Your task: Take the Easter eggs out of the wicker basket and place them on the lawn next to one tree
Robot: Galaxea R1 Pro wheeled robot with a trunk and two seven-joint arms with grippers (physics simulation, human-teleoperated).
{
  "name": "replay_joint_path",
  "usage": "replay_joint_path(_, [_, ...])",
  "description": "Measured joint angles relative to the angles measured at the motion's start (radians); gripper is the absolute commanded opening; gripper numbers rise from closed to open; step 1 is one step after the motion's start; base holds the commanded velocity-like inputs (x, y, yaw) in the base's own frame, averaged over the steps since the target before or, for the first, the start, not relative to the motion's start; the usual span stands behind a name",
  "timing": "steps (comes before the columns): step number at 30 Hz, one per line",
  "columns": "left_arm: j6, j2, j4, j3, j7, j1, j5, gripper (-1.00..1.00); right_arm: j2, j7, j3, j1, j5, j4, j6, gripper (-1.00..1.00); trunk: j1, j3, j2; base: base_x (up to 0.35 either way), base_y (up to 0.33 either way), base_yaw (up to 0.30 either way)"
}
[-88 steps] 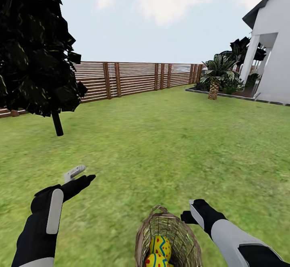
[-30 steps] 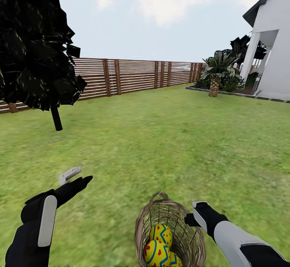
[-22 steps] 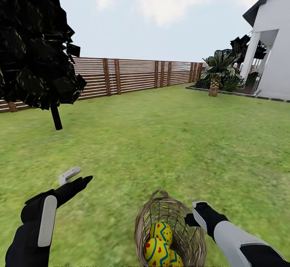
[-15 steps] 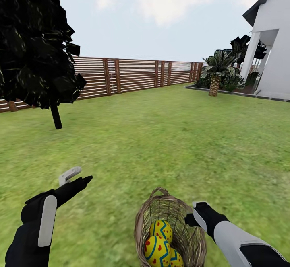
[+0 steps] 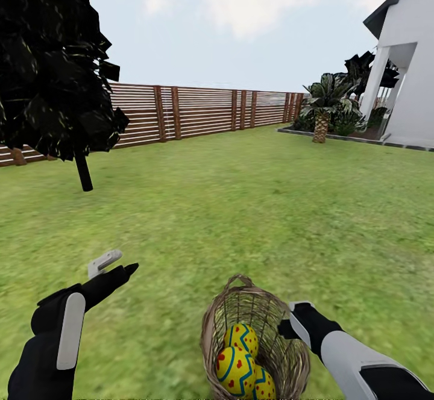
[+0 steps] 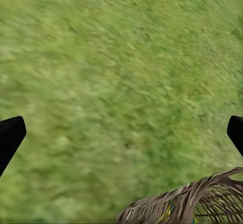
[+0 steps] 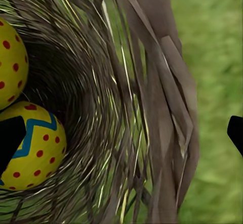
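The wicker basket [image 5: 265, 318] stands on the lawn [image 5: 241, 207] at the bottom of the head view, with three yellow Easter eggs [image 5: 236, 368] inside it. My right gripper [image 5: 287, 326] is open at the basket's right rim. In the right wrist view the rim [image 7: 162, 97] lies between the two fingertips, and two eggs [image 7: 35, 153] rest deep inside. My left gripper [image 5: 114, 265] is open over bare grass to the left of the basket. The left wrist view catches the basket's edge [image 6: 202, 198]. The tree is in view.
A black cypress [image 5: 54, 62] on a thin trunk stands at the left. A brown slat fence [image 5: 199, 111] closes the far side. Palm-like plants [image 5: 325, 108] and a white house [image 5: 410, 62] are at the right. Open grass stretches ahead.
The whole view has shifted: the basket now sits higher in the picture and a third egg shows. Both grippers stay open and keep the same places in the view.
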Motion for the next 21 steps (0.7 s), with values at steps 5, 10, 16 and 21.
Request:
replay_joint_path(5, [0.0, 0.0, 0.001, 0.0, 0.0, 0.0, 0.001, 1.0, -0.016, 0.0, -0.001, 0.0, 0.0, 0.0, 0.0, 1.0, 0.0, 0.0, 0.0, 0.0, 0.0, 0.0])
replay_joint_path(10, [0.0, 0.0, 0.002, -0.001, 0.0, 0.0, 0.001, 1.0, -0.019, 0.0, -0.001, 0.0, 0.0, 0.0, 0.0, 1.0, 0.0, 0.0, 0.0, 0.0, 0.0, 0.0])
replay_joint_path(16, [0.0, 0.0, 0.002, -0.001, 0.0, 0.0, 0.001, 1.0, -0.032, 0.0, -0.001, 0.0, 0.0, 0.0, 0.0, 1.0, 0.0, 0.0, 0.0, 0.0, 0.0, 0.0])
replay_joint_path(21, [0.0, 0.0, 0.002, -0.001, 0.0, 0.0, -0.001, 1.0, -0.037, 0.0, -0.001, 0.0, 0.0, 0.0, 0.0, 1.0, 0.019, -0.016, -0.035, 0.0, 0.0, 0.0])
